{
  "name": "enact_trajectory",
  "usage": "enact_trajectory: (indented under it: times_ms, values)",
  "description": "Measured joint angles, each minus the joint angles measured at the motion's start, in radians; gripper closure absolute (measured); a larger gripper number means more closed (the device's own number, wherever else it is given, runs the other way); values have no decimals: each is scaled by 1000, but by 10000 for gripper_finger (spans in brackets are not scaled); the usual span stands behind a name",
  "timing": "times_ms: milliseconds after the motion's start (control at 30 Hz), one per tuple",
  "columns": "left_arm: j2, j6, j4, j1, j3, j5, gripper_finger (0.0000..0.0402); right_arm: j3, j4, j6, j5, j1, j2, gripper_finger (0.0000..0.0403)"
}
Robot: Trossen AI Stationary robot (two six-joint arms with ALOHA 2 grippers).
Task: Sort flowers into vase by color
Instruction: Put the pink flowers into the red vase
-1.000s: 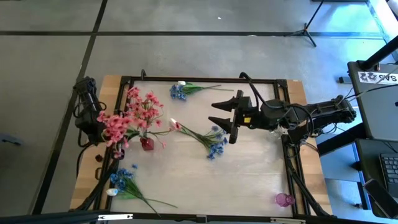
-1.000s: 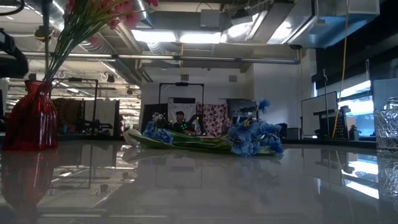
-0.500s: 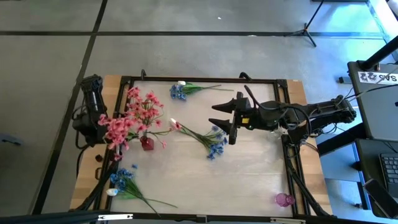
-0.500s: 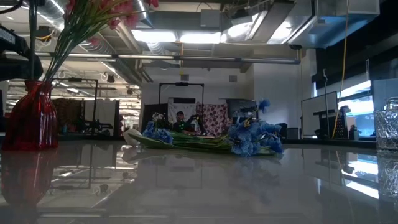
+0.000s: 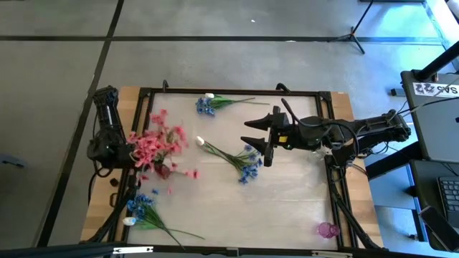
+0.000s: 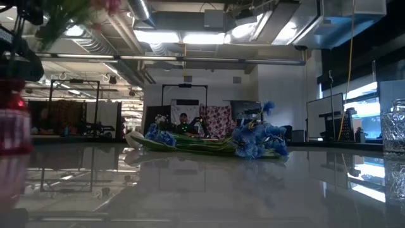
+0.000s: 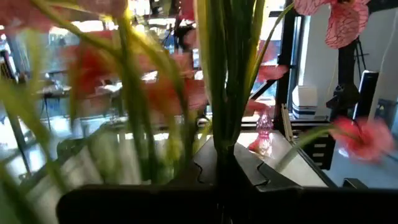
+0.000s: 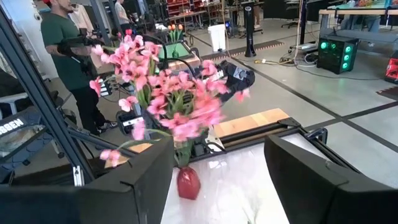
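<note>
A bunch of pink flowers (image 5: 161, 145) stands with its stems in a small red vase (image 5: 166, 170), left of the table's middle; it also shows in the right wrist view (image 8: 168, 93). The red vase (image 6: 11, 120) shows blurred at the low view's left edge. My left gripper (image 5: 133, 153) is shut on this bunch from the left. My right gripper (image 5: 252, 132) hovers open at mid-table, just right of a blue sprig (image 5: 242, 161) with a white bud (image 5: 201, 141) that lies flat. My left gripper (image 7: 224, 168) pinches the bundled green stems (image 7: 224, 112) of the pink bunch between its two fingers, coming roughly level from the table's left. The blooms fan out past the fingers. The stems' lower ends sit in the red vase (image 8: 186, 182), and the bunch leans.
Another blue sprig (image 5: 208, 105) lies at the far edge, and a third (image 5: 143, 208) at the near left corner. A small pink vase (image 5: 326, 230) stands at the near right corner. A black frame rims the table. A person (image 8: 62, 43) stands beyond the table.
My left arm has shifted a little toward the near edge while holding the pink bunch. The blooms have swung toward the near edge and show blurred. In the low view the red vase has moved toward the table's left. My right gripper has kept still.
</note>
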State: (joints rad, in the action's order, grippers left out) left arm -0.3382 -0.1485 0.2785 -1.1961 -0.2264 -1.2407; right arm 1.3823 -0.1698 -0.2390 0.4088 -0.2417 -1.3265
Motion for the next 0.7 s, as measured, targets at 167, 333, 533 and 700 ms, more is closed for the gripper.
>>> enact_trajectory:
  times_ms: [167,333,533,700]
  values:
    - [0,42,-4,0,0,-8,397,0,-22,0,0,0,0,155]
    - [0,7,26,0,0,-5,397,0,-22,0,0,0,0,155]
    - [0,-66,73,0,0,72,397,0,-31,0,0,0,0,155]
    - [0,-21,54,-7,0,90,397,0,-52,1,18,0,0,155]
